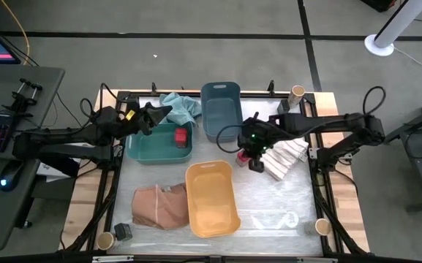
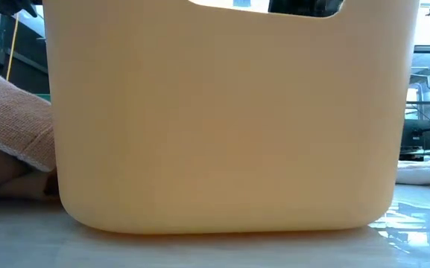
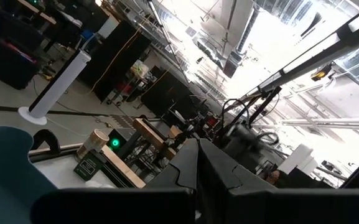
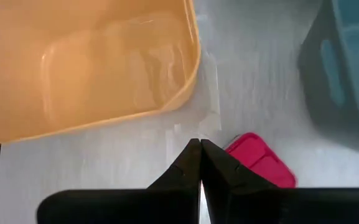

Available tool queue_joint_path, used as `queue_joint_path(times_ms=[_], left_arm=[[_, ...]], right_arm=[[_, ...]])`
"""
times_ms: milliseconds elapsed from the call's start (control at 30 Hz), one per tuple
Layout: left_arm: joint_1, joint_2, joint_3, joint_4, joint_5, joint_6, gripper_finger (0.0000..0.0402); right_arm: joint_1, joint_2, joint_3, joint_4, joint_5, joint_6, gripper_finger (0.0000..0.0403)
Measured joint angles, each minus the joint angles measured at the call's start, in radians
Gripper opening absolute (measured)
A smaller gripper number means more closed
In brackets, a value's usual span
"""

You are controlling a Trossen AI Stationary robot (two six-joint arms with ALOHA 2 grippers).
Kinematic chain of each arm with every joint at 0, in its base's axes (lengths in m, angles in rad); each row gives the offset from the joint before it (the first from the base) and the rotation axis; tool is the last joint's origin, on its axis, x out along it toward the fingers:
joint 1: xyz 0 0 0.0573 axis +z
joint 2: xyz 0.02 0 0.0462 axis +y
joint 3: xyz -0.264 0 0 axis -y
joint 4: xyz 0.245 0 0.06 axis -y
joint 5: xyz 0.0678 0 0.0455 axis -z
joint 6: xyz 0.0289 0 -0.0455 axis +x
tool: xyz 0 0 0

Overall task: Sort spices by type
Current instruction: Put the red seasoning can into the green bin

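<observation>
My right gripper [image 1: 250, 151] [image 4: 199, 148] is shut and hangs over the table between the yellow bin and the blue bin. A red boxy spice [image 4: 261, 163] [image 1: 243, 155] lies flat on the table just beside its fingertips. Another red box [image 1: 181, 136] lies in the green bin [image 1: 141, 153]. My left gripper [image 1: 154, 115] [image 3: 198, 149] is shut above that bin's far left corner, pointing level at the room. Tan jars stand at the table's corners [image 1: 297, 93] [image 1: 323, 227] [image 1: 106, 239]. A dark grey box [image 1: 123, 231] rests near the front left.
The yellow bin [image 1: 212, 199] [image 2: 222, 112] sits at the near middle and the blue bin [image 1: 221, 109] at the far middle. A striped cloth [image 1: 285, 157] lies under the right arm. A brown cloth [image 1: 159, 206] is left of the yellow bin, and a teal cloth [image 1: 183, 106] lies by the green bin.
</observation>
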Motion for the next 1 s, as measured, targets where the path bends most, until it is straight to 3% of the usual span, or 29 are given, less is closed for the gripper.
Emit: queue_joint_path(times_ms=[133,300,600,800,1000], left_arm=[[0.000,0.000,0.000,0.000,0.000,0.001,0.0000],[0.000,0.000,0.000,-0.001,0.001,0.001,0.0000],[0.000,0.000,0.000,0.000,0.011,0.000,0.0000],[0.000,0.000,0.000,0.000,0.051,0.001,0.0000],[0.000,-0.005,0.000,0.000,0.051,0.004,0.0000]], right_arm=[[-0.001,0.006,0.077,-0.063,0.005,-0.114,0.0025],[-0.006,0.072,0.097,-0.100,0.016,-0.257,0.0102],[0.028,0.255,0.097,-0.157,0.256,-0.417,0.0275],[0.036,0.283,0.097,-0.274,0.210,-0.457,0.0298],[0.033,0.284,0.097,-0.215,0.297,-0.466,0.0298]])
